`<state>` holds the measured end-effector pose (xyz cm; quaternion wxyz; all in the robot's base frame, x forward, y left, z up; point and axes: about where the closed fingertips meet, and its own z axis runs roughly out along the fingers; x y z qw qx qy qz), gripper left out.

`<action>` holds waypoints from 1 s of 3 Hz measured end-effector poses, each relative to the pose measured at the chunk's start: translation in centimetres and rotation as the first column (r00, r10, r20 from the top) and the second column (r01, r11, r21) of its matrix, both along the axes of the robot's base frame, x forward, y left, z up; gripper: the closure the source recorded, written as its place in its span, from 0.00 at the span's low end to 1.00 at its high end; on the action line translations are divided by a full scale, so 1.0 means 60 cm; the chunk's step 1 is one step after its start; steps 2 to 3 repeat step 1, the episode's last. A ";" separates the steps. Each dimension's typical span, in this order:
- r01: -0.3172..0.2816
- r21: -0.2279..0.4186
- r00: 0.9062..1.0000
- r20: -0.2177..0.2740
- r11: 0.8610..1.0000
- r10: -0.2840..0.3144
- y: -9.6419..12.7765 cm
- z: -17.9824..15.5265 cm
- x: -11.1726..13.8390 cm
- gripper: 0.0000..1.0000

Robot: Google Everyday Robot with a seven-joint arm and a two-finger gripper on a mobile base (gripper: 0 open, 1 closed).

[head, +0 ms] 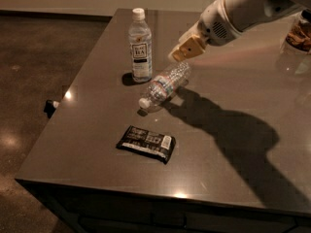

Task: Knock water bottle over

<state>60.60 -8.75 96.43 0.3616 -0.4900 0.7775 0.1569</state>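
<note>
The water bottle (164, 85), clear and ribbed with a white cap and a reddish-blue label band, lies on its side on the grey table (233, 154), cap pointing toward the front left. My gripper (186, 48) hangs just above and behind the bottle's base end, apart from it, with its yellow fingers pointing down to the left. A smooth bottle with a large white label (140, 46) stands upright just left of the lying bottle.
A dark snack bar wrapper (146, 143) lies in front of the lying bottle. A clear container with brownish contents (297, 35) stands at the far right edge. The table's left edge drops to a dark floor.
</note>
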 end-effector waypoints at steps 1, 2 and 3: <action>-0.003 0.000 1.000 -0.001 1.000 0.003 0.002 -0.001 0.000 0.18; -0.003 0.000 1.000 -0.001 1.000 0.003 0.002 -0.001 0.000 0.18; -0.003 0.000 1.000 -0.001 1.000 0.003 0.002 -0.001 0.000 0.18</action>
